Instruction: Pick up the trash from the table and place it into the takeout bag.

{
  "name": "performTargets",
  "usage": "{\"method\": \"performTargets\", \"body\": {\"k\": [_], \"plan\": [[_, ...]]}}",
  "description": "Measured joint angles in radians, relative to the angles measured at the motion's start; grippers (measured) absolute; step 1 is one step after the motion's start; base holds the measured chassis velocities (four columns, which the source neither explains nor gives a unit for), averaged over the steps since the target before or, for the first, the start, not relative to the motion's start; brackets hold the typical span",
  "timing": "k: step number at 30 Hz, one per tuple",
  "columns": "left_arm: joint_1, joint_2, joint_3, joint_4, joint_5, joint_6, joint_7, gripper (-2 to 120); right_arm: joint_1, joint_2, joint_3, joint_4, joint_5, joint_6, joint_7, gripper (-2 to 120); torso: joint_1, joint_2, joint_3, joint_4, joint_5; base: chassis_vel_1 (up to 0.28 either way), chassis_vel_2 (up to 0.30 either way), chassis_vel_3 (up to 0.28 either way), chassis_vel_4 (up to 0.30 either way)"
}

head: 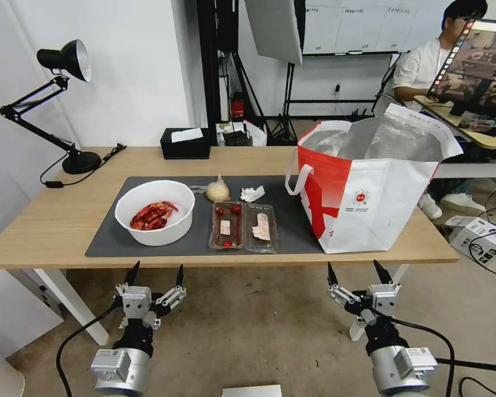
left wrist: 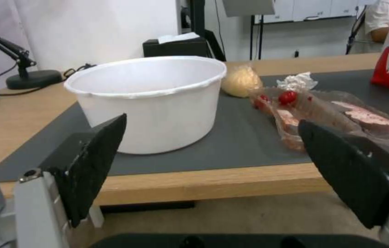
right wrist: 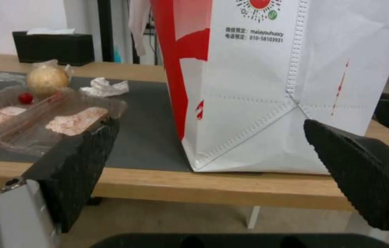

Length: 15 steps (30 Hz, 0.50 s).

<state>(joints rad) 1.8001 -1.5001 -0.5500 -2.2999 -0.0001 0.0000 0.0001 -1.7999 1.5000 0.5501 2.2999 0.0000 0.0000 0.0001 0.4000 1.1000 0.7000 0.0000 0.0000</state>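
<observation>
Nearest to me, both arms hang below the table's front edge, short of it. The left gripper [head: 155,274] has its black fingers spread wide with nothing between them, pointing up toward the bowl. The right gripper [head: 359,271] is likewise splayed and empty, lined up with the bag's near face.

Above them runs the long light-wood tabletop on white legs [head: 49,220], carrying a large dark grey rectangular mat [head: 292,220]. On the mat's near left stands a white round plastic bowl [head: 155,211] with red crayfish shells [head: 151,215] heaped inside. Just right of it lies a clear plastic clamshell box [head: 242,226], opened flat, with a few small red tomatoes [head: 236,209] and pale label scraps in its trays.

At the table's right end the big boxy white-and-red takeout bag [head: 369,204] stands upright, partly on the mat, its mouth open to show silver foil lining and a white loop handle hanging on its left side; a small round red logo sits on the near face.

Behind the clamshell sit a small knotted clear plastic bag with beige filling [head: 217,191] and, beside it, a crumpled white tissue [head: 252,193], both on the mat.

Farther back, a black rectangular tissue box [head: 185,144] rests near the far edge, and a black jointed desk lamp [head: 66,71] stands at the far left corner.
</observation>
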Motion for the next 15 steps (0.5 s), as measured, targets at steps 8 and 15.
{"method": "performTargets", "body": {"k": [8, 15], "plan": [[0.0, 0.0, 0.0, 0.0, 0.0, 0.0, 0.0, 100, 0.0, 0.0, 0.0, 0.0, 0.0, 0.0, 0.0, 100, 0.0, 0.0, 0.0, 0.0, 0.0, 0.0, 0.0, 0.0, 0.0], [0.0, 0.0, 0.0, 0.0, 0.0, 0.0, 0.0, 100, 0.0, 0.0, 0.0, 0.0, 0.0, 0.0, 0.0, 100, 0.0, 0.0, 0.0, 0.0, 0.0, 0.0, 0.0, 0.0, 0.0]]}}
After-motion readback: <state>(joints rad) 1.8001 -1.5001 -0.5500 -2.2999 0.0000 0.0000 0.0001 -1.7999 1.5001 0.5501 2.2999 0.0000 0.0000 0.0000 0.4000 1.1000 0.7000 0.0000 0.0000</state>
